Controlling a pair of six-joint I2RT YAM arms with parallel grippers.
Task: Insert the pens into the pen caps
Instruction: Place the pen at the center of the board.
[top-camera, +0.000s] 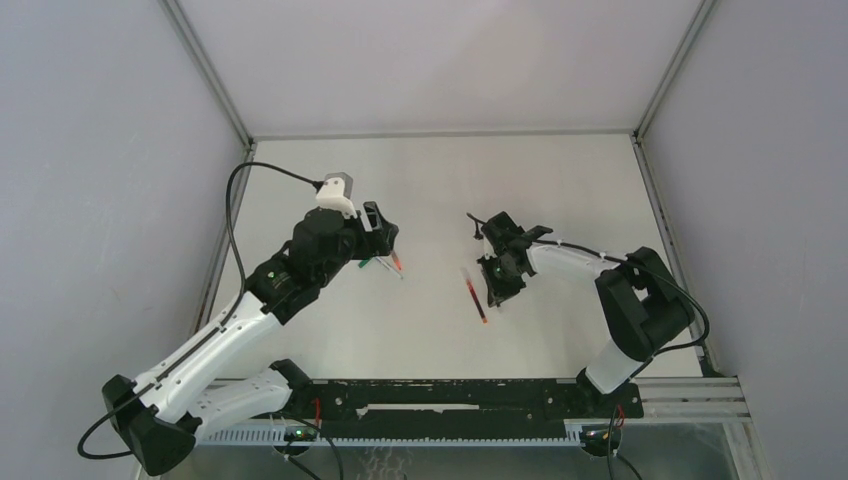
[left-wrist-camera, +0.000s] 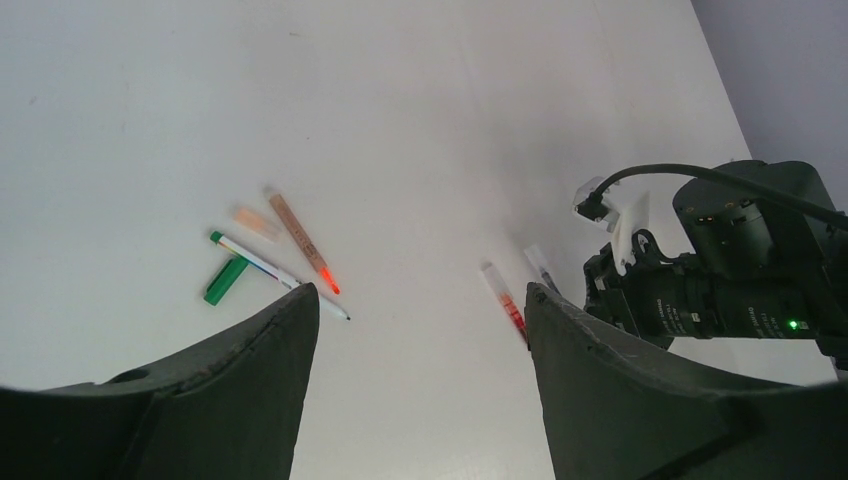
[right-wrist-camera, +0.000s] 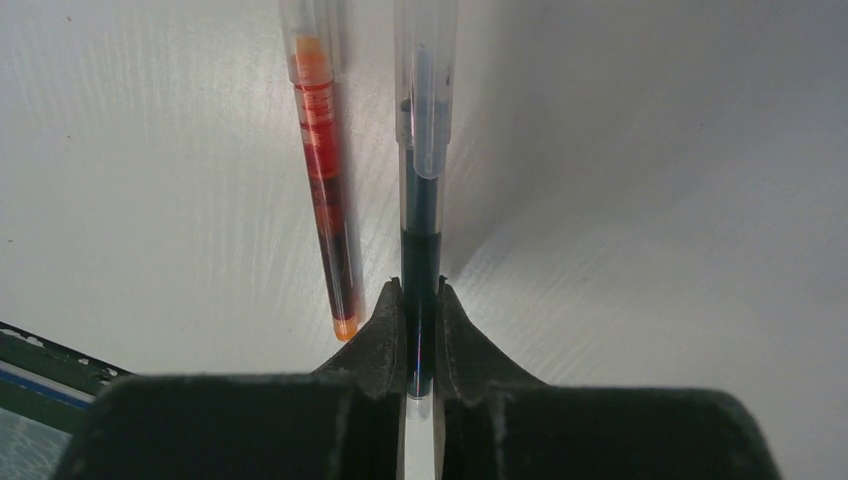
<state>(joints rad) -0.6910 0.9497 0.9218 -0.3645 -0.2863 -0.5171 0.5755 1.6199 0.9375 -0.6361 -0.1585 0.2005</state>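
- Table (top-camera: 440, 180): a flat white surface that carries all of the pens and caps. Two groups lie well apart, one in front of each arm.
- Left gripper (left-wrist-camera: 420, 300): the jaws stand wide apart with nothing between them. It hovers above the table, just short of the left group.
- Right gripper (right-wrist-camera: 420, 290): the jaws are clamped on the black pen (right-wrist-camera: 420, 245) near its rear end. The barrel runs straight forward, low over the table.
- Black pen: a clear, thin, rigid barrel, judged light and slippery. Grip it across the barrel and close to the working end to limit wobble. Whether its far end carries a cap cannot be told.
- Red pen (right-wrist-camera: 328, 200): lies on the table just beside the black pen and nearly parallel to it. It is apart from the fingers.
- Green pen (left-wrist-camera: 262, 262) and orange-tipped pen (left-wrist-camera: 303, 243): lie close together, angled to each other, in the left group.
- Green cap (left-wrist-camera: 226, 280): lies by the rear end of the green pen. It is short and likely to roll, so take hold across its middle with the open mouth left free.
- Pale short cap (left-wrist-camera: 256, 222): lies just beside the orange-tipped pen.
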